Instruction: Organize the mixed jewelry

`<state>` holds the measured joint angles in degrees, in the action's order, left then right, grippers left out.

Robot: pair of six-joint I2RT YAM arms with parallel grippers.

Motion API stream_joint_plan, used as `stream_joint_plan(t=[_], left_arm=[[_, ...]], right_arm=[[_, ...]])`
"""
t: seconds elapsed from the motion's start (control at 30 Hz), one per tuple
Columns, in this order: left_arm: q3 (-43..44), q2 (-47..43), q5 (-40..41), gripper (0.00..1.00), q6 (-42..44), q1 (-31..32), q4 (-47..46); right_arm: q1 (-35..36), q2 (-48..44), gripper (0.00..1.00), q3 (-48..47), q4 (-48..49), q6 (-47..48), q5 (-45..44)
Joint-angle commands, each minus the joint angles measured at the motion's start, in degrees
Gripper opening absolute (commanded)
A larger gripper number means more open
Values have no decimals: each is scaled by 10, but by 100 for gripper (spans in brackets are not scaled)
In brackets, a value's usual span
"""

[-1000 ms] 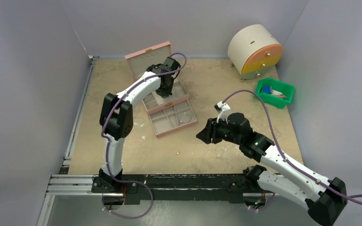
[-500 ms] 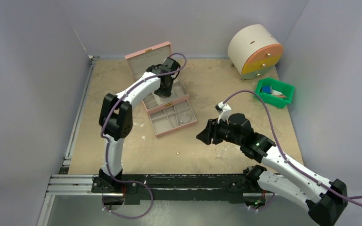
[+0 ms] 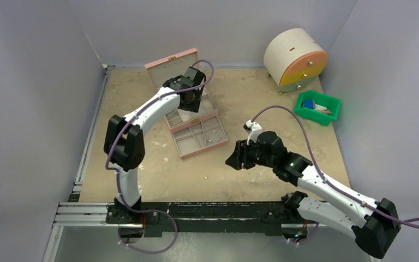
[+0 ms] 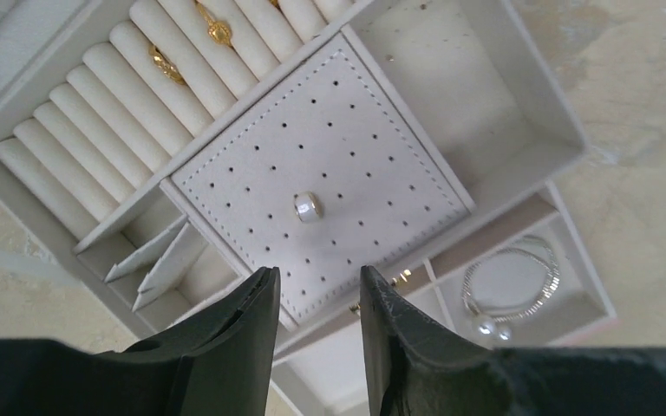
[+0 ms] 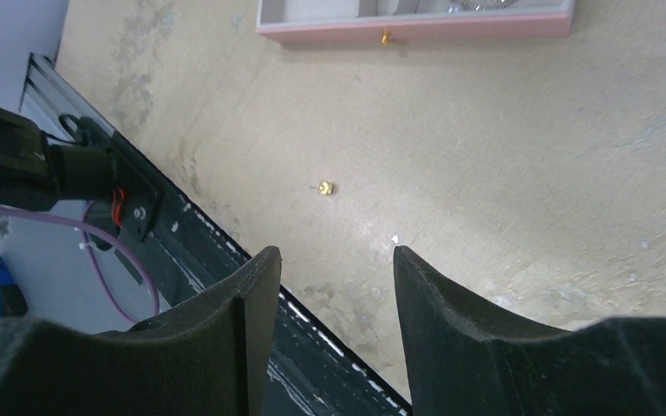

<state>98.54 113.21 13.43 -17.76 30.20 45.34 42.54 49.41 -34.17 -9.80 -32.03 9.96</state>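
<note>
The pink jewelry box (image 3: 172, 64) stands open at the back, its drawer (image 3: 192, 143) pulled out toward me. My left gripper (image 3: 190, 101) hovers open and empty over the box. In the left wrist view (image 4: 316, 277) it is above a perforated white pad (image 4: 364, 130) that holds one white stud (image 4: 307, 206). Three gold pieces (image 4: 165, 65) sit in the ring rolls. A silvery bracelet (image 4: 512, 282) lies in a drawer compartment. My right gripper (image 3: 233, 158) is open and empty above the table. A tiny gold stud (image 5: 326, 187) lies loose just ahead of its fingertips, and also shows in the top view (image 3: 205, 177).
A round beige drum with an orange and yellow face (image 3: 294, 59) stands at the back right. A green bin (image 3: 319, 106) with blue items sits beside it. The black base rail (image 5: 182, 251) runs along the near table edge. Walls close in on the left, back and right.
The left arm's elbow has swung left and its gripper has shifted slightly up and left over the box. The right gripper has edged a little to the left.
</note>
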Motion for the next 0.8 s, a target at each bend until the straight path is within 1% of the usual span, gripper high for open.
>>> stream_joint_plan(t=[0.0, 0.17, 0.3, 0.43, 0.6, 0.77], left_arm=[[-8, -91, -13, 38, 10, 14, -37], [-31, -166, -8, 39, -5, 25, -45], [-89, -256, -24, 42, -18, 25, -72], [-148, -338, -19, 43, -29, 25, -84], [-235, -450, -6, 44, -43, 25, -108], [-304, -541, 5, 44, -59, 25, -115]], right_arm=[[30, 35, 54, -10, 27, 3, -11], [72, 84, 54, -18, 48, 0, -39], [107, 134, 55, -24, 77, 1, -47], [129, 179, 54, -44, 87, 9, -53], [155, 234, 54, -81, 82, 38, -72], [187, 296, 54, -115, 90, 109, -73]])
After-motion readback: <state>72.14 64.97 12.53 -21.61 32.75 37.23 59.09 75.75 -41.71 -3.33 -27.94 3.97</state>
